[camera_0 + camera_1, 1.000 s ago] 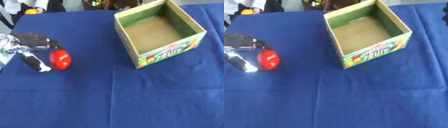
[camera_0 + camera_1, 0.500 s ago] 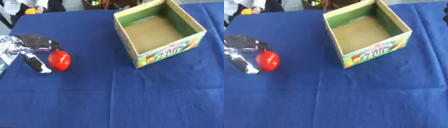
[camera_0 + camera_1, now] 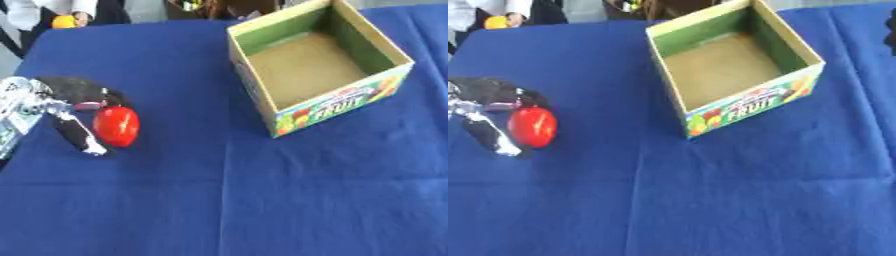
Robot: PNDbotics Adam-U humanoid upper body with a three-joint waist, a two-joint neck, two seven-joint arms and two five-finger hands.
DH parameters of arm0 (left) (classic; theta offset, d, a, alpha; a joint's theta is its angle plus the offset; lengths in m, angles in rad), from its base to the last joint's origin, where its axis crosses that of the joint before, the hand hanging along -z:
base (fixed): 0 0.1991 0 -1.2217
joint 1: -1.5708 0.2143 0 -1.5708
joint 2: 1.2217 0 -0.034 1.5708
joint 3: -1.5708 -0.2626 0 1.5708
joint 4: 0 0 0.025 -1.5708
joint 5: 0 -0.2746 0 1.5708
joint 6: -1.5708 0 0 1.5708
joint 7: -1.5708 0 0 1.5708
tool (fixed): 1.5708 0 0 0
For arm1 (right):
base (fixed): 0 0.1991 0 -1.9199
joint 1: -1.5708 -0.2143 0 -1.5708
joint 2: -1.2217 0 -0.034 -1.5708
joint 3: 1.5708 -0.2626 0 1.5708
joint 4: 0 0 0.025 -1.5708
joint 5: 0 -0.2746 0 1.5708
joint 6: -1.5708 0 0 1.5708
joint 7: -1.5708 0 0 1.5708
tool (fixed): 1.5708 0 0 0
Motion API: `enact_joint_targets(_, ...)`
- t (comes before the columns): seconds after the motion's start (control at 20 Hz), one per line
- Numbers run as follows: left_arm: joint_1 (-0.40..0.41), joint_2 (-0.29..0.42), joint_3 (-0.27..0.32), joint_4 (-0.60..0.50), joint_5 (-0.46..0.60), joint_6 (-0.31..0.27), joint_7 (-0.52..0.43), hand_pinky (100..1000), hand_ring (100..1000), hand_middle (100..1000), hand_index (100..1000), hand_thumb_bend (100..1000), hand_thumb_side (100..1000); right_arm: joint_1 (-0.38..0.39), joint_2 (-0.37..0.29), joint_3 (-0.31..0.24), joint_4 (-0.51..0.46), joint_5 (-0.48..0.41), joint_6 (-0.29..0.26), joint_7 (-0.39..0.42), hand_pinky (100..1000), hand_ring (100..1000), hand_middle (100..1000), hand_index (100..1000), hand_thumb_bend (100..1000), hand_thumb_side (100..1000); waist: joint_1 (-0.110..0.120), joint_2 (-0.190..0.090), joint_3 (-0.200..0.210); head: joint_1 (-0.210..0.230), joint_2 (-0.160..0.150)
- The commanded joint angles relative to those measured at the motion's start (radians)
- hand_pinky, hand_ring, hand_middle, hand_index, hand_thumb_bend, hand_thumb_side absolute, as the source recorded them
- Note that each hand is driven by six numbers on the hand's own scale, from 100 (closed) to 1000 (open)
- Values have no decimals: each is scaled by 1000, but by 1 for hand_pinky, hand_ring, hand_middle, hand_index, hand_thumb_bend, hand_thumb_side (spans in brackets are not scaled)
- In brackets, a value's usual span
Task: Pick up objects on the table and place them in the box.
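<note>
The red fruit [image 3: 116, 126] is at the left side of the worktop [image 3: 219, 200], on the blue cloth, well apart from the box [image 3: 317, 64]. The left robot hand [image 3: 74, 112] closes around it: the fingers curl over its far side and the thumb comes along its left side, so the fruit sits in the gap between them, as a grasp needs. Whether the fruit is already off the cloth I cannot tell. The box stands far and to the right, its top open and its inside empty, ready to receive the fruit. The right robot hand shows perhaps only as a dark spot at the right edge; its state I cannot tell.
</note>
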State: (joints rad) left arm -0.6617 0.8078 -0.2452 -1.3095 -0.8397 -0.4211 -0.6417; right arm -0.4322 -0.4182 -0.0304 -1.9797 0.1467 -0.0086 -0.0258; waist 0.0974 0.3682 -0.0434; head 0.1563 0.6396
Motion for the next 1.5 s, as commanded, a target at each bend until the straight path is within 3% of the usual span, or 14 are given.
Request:
enact_joint_targets(0.05,-17,22,6,3,22,10,6,469,688,805,965,534,612,-12,-9,-5,-20,-3,0,3,700,750,498,711,257,671,-2,-18,1,4,-10)
enact_joint_targets(0.1,-17,21,7,6,25,13,11,384,619,733,936,466,594,-12,-9,-6,-20,-4,-1,3,699,750,497,711,258,671,-2,-18,2,4,-10)
enact_joint_targets(0.35,-15,19,4,10,43,24,32,290,538,621,867,337,557,-11,-9,-7,-20,-4,0,1,700,751,497,712,259,671,-2,-16,2,4,-9)
enact_joint_targets(0.75,-14,21,7,9,72,50,55,234,521,604,820,187,479,-9,-8,-8,-20,-5,0,2,700,751,496,712,260,672,-2,-16,4,2,-10)
enact_joint_targets(0.9,-17,23,16,-7,72,63,86,175,489,571,779,100,440,-8,-8,-9,-20,-5,1,1,700,751,496,712,260,672,-2,-17,5,1,-9)
enact_joint_targets(1.15,-35,24,35,-40,72,87,142,112,445,514,716,100,413,-5,-11,-11,-20,-5,1,-3,701,750,496,712,257,670,-2,-24,8,-1,-1)
enact_joint_targets(1.5,-89,22,63,-102,81,135,183,100,423,476,673,100,410,-11,-27,-11,-20,-11,-7,-9,700,747,498,712,249,667,-1,-43,16,-14,17)
